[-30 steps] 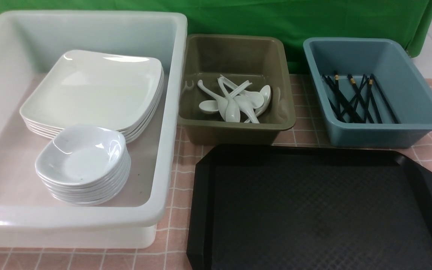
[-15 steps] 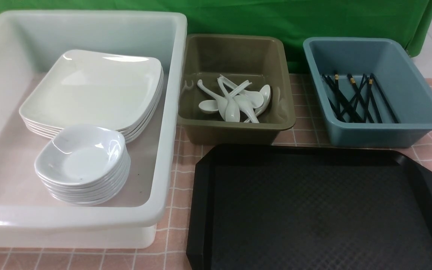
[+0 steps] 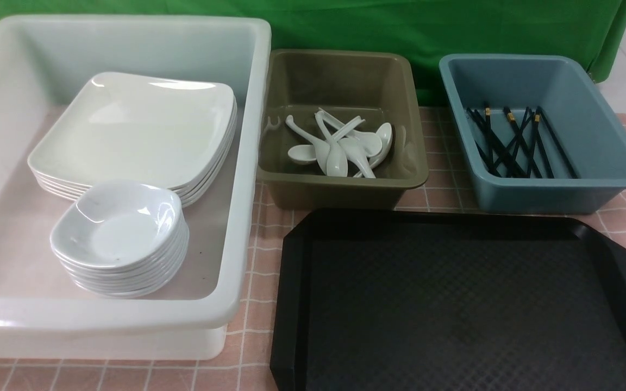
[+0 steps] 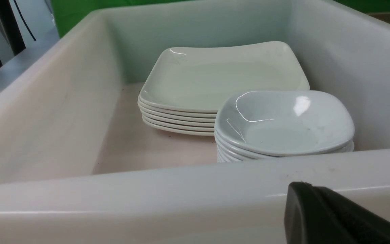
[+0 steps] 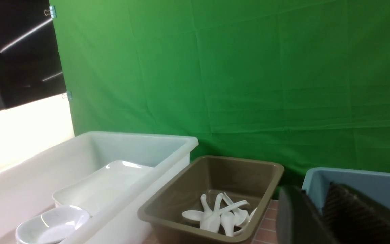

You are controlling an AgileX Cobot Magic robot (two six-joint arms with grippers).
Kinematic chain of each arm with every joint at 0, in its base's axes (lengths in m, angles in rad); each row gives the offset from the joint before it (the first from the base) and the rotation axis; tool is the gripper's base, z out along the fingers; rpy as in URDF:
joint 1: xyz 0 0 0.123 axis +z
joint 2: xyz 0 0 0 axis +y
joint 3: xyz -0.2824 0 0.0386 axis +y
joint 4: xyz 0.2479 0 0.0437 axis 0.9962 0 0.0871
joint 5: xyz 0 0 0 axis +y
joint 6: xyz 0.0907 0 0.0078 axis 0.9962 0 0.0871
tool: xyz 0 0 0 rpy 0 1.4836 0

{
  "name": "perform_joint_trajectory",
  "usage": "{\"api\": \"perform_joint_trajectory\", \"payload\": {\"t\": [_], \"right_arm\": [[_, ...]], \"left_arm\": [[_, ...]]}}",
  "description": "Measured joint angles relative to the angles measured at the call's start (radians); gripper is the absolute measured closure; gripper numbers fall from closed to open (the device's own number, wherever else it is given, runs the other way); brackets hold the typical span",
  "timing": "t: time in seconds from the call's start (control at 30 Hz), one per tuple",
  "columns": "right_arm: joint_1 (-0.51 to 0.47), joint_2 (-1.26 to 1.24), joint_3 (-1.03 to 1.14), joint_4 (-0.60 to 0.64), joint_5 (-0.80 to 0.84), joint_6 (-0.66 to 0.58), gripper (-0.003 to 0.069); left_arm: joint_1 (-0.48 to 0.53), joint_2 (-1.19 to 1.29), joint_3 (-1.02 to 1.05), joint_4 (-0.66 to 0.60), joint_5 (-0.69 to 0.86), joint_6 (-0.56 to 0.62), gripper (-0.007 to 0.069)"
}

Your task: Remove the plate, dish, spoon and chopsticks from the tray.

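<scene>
The left gripper [image 4: 320,210] is closed on nothing; the right gripper [image 5: 317,217] is partly open. Ahead of them the tray [image 3: 291,293] lies bare, suggesting sorting is finished: plate [image 3: 133,127] and dish [image 3: 117,225] stacked in the white tub [image 3: 101,317], spoon [image 3: 337,155] in the olive tub [image 3: 340,190], chopsticks [image 3: 514,141] in the blue tub [image 3: 541,198].

A big white tub [image 3: 248,163] fills the left of the front view. An olive tub [image 3: 340,193] sits at upper centre, a blue tub [image 3: 557,195] at upper right. Green cloth [image 3: 400,24] hangs behind; a pink checked tablecloth [image 3: 253,271] lies underneath.
</scene>
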Motion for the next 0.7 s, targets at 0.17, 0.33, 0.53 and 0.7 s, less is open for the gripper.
{"api": "perform_joint_trajectory", "payload": {"t": [0.17, 0.33, 0.53, 0.7], "right_arm": [[0.000, 0.000, 0.000, 0.007, -0.002, -0.008, 0.0455], [0.000, 0.000, 0.000, 0.358, -0.082, -0.344, 0.0447], [0.000, 0.034, 0.000, 0.923, -0.213, -0.835, 0.0435], [0.000, 0.071, 0.001, 0.969, -0.220, -0.880, 0.0424]], "left_arm": [[0.000, 0.000, 0.000, 0.000, 0.000, 0.000, 0.0620], [0.000, 0.000, 0.000, 0.000, 0.000, 0.000, 0.0620], [0.000, 0.000, 0.000, 0.000, 0.000, 0.000, 0.0620], [0.000, 0.000, 0.001, 0.000, -0.001, 0.000, 0.0620]]}}
